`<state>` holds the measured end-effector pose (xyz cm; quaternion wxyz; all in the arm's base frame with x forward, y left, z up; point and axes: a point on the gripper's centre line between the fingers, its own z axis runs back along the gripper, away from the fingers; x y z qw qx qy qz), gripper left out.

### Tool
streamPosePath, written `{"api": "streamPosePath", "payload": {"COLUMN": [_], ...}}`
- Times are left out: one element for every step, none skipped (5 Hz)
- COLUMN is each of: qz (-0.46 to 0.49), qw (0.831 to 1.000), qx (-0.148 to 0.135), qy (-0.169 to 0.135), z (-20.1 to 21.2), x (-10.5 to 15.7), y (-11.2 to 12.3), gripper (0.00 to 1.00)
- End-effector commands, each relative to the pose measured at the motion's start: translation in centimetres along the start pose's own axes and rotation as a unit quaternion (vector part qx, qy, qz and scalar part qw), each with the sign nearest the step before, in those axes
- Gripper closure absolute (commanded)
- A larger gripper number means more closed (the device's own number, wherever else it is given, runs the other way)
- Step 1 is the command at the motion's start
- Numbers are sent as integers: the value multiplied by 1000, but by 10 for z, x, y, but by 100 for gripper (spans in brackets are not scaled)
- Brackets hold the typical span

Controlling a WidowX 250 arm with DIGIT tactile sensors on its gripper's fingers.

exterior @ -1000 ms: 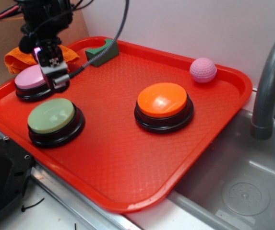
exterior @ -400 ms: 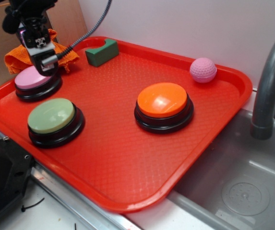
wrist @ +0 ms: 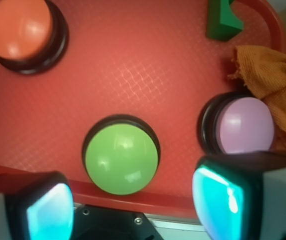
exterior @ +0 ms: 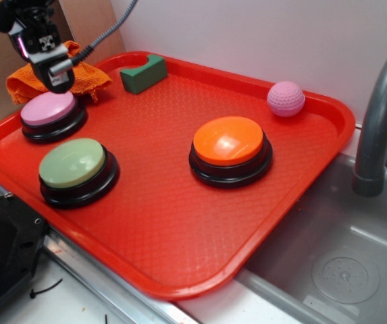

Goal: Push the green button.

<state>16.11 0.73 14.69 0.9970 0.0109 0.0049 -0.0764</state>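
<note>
The green button (exterior: 73, 162), a pale green dome on a black base, sits at the front left of the red tray (exterior: 166, 223). In the wrist view it (wrist: 122, 158) lies low in the centre, between and beyond my pads. My gripper (exterior: 53, 73) hangs high above the tray's front left edge, roughly over the green button, with the pink-topped one off to the side. In the wrist view the gripper (wrist: 135, 210) is open and empty, with its two pads wide apart.
An orange button (exterior: 228, 140) stands mid-tray. A dark green notched block (exterior: 144, 73) and a pink ball (exterior: 286, 98) lie along the back edge. An orange cloth (exterior: 85, 79) lies beside the pink button. A sink (exterior: 342, 270) and faucet (exterior: 379, 121) are to the right.
My gripper has risen almost straight up. The buttons have not moved.
</note>
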Motion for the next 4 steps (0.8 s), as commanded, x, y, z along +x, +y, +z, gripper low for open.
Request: {"api": "streamPosePath", "payload": {"qz": [23, 26, 28, 18], "qw": [1000, 999, 999, 999], "qx": [4, 5, 7, 4], "qy": [-14, -26, -28, -39], "z": [21, 33, 41, 43], "x": [5, 7, 8, 4], "y": [1, -2, -6, -6], "gripper": [0, 0, 0, 0]}}
